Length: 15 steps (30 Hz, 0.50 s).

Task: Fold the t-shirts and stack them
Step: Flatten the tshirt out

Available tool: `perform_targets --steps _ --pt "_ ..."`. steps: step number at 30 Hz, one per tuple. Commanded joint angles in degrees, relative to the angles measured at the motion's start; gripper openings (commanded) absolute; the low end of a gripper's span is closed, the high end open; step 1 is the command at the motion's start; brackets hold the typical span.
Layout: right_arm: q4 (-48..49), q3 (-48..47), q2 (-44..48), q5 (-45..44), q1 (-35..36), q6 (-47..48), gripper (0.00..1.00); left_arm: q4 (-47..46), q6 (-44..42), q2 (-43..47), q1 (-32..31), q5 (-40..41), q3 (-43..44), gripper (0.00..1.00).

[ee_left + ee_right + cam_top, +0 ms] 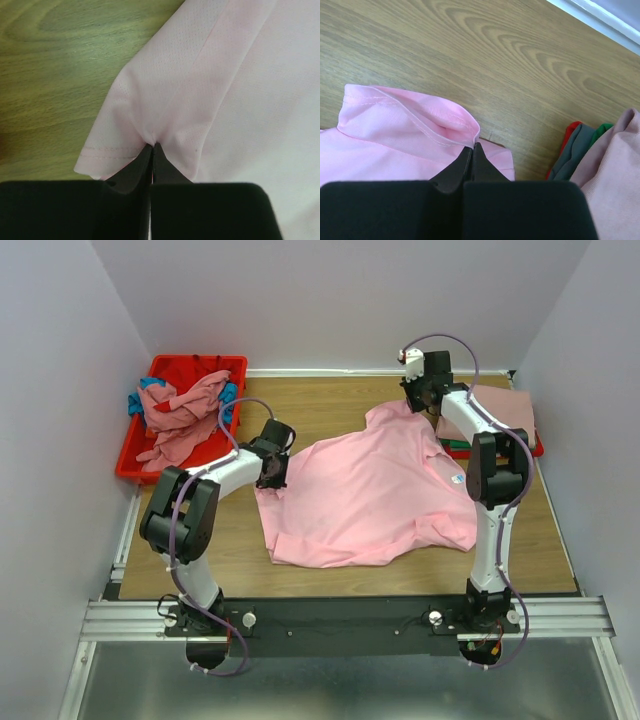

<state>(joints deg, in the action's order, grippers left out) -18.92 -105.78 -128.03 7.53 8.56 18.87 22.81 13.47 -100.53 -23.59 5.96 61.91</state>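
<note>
Left gripper (152, 146): black fingers pressed together with no gap, pinching a pucker of sleeve on the pink shirt (370, 490), just above the stitched sleeve hem; the finger bodies fill the lower wrist view and hide the cloth under them. Right gripper (472, 145): likewise clamped tight, nipping a stitched edge at the far end of the pink shirt; whether that edge is sleeve or neck cannot be told. Pink shirt: spread mostly flat across the middle of the table (330, 410), wrinkled, its left end under the left gripper; a small pale mark near its right side, too small to read. Stack (572, 155): far right of the table, just beside the right gripper, partly hidden behind the right arm; rose shirt (505, 408) folded on top; red, grey-teal and green edges show beneath, the rest covered. Bin (200, 361): red, far left corner by the wall; holds a loose heap (180, 425), rose cloth over teal, anything deeper buried and indistinct.
</note>
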Motion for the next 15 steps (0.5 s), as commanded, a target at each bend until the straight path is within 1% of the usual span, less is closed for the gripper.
perform_targets --steps 1,4,9,10,13,15 --pt "0.72 0.75 0.59 1.44 0.06 -0.68 0.0 -0.84 0.41 -0.98 0.3 2.39 1.37 0.07" --pt "0.72 0.75 0.32 1.61 0.06 -0.59 0.01 -0.75 0.59 -0.2 0.3 3.8 1.37 0.13" --pt "0.72 0.66 -0.03 1.7 0.14 -0.77 0.0 -0.48 0.5 1.3 0.3 5.56 1.37 0.13" --pt "0.72 0.83 0.06 1.7 0.06 -0.77 0.0 -0.48 0.5 1.56 0.3 5.73 1.46 0.13" --pt "0.72 0.92 0.32 1.61 0.14 -0.68 0.0 -0.22 0.5 2.44 0.22 5.91 1.72 0.01" --pt "0.72 0.84 0.67 1.61 0.06 -0.68 0.0 -0.04 0.68 3.58 0.13 6.26 1.9 0.0"
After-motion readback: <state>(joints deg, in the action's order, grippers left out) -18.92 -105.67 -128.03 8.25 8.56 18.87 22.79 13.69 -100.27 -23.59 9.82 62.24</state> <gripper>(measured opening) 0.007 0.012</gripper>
